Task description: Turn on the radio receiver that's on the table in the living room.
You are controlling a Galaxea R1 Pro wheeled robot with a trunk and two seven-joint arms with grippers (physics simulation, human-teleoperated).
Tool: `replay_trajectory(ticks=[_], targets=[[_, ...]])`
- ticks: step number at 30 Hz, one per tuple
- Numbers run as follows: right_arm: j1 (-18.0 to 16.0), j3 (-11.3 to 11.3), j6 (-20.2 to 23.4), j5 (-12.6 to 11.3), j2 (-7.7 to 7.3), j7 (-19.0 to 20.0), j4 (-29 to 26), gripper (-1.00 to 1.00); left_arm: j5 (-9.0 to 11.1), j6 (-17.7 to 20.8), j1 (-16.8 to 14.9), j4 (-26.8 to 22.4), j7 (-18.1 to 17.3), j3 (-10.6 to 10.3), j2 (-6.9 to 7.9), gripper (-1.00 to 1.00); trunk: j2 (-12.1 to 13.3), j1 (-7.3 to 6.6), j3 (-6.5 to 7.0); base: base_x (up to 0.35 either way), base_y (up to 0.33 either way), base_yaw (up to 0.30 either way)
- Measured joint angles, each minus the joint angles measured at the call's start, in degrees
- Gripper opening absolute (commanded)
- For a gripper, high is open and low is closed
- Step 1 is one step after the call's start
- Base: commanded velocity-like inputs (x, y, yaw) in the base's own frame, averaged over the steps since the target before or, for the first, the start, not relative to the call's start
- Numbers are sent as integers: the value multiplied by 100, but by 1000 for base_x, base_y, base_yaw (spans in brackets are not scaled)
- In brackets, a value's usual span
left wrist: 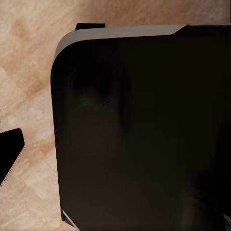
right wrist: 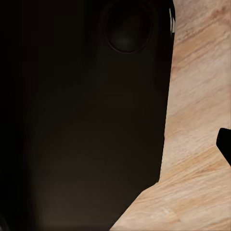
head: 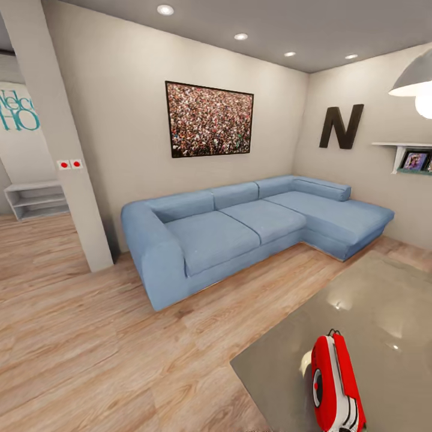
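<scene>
- Red with white stripes, the radio receiver (head: 336, 384) stands upright on the surface (head: 384, 300), near the corner of it that lies closest in the head view; its red face with the round dial is turned toward the open floor.
- A thin loop sticks up from the top of the radio receiver, and the lower end of the case runs past the bottom edge of the head view.
- Glossy grey-brown, the surface mirrors the ceiling lights as pale spots and shows a whitish reflection just beside the radio receiver.
- The wood floor (head: 90, 336) of the living room lies all round the surface, in light planks.
- The blue sectional sofa (head: 240, 228) stands well apart from the surface, along the far wall, its long section turning the corner toward the right-hand wall.
- Above the sofa hangs a dark-framed picture (head: 209, 120) of a dense speckled crowd pattern.
- A dark letter "N" (head: 341, 126) is fixed to the right-hand wall, with a white shelf (head: 399, 146) carrying a framed photo just beside it.
- A white pendant lamp (head: 414, 84) hangs at the upper right.
- A plain pillar (head: 66, 150) at the left carries two red switches, with a low white shelf unit (head: 36, 201) beyond it.
- Both wrist views show a dark, rounded robot body panel over the wood floor, with small black pieces at the edges.
- The jaws of either arm: I cannot tell whether they are spread or pressed together.
</scene>
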Motion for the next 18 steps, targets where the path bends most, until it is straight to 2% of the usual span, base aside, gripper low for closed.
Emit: replay_trajectory(ticks=[18], targets=[[0,0,0,0,0,0,0,100,-2,0,0,2,2,4,0,100,0,0,0,0,0,-283]])
